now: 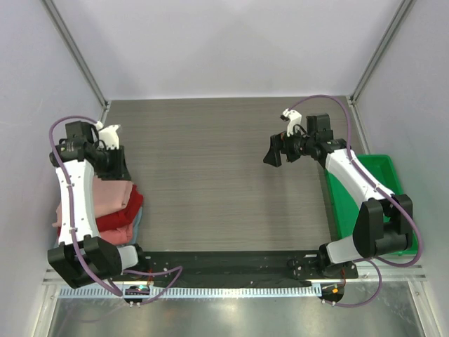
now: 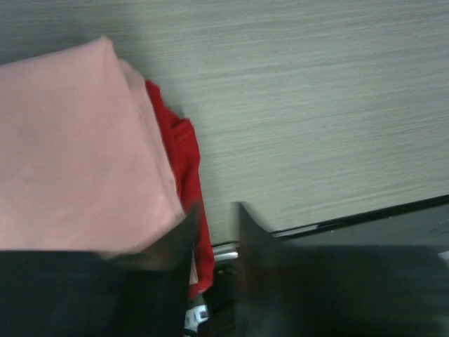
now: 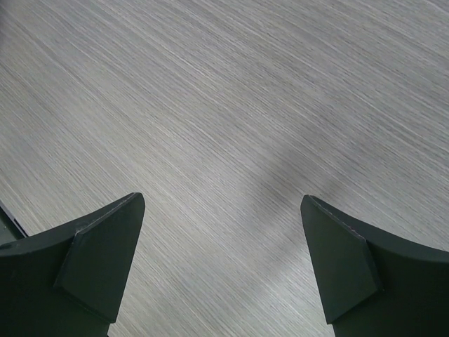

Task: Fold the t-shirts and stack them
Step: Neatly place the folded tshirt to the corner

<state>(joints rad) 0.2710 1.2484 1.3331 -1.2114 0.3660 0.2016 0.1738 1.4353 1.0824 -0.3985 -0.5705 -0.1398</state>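
The left jaws stand a little apart, a narrow gap between them with nothing in it; through the gap the wrist view shows bare table (image 2: pixel 316 105) and a black strip (image 2: pixel 365 217) at its near edge. One finger (image 2: pixel 179 235) overlaps the corner of the pink tee (image 2: pixel 77 147) in that view; whether it touches the cloth cannot be told. The pink tee lies folded on top of the stack (image 1: pixel 112 210). Under it the red tee (image 2: pixel 184 161) sticks out on the side toward the table's middle. From above, a salmon tee (image 1: pixel 116 236) shows at the stack's near end and a thin light-blue edge (image 1: pixel 139 222) on its inner side. The stack sits at the table's left edge, partly under the left arm, with the left jaws above its far end.

The right jaws are wide apart and hold nothing. Only bare wood-grain table shows between and below them. From above they hang over the right half of the table, well apart from the stack. Beside the right arm, at the table's right edge, lies the green tray (image 1: pixel 382 172).
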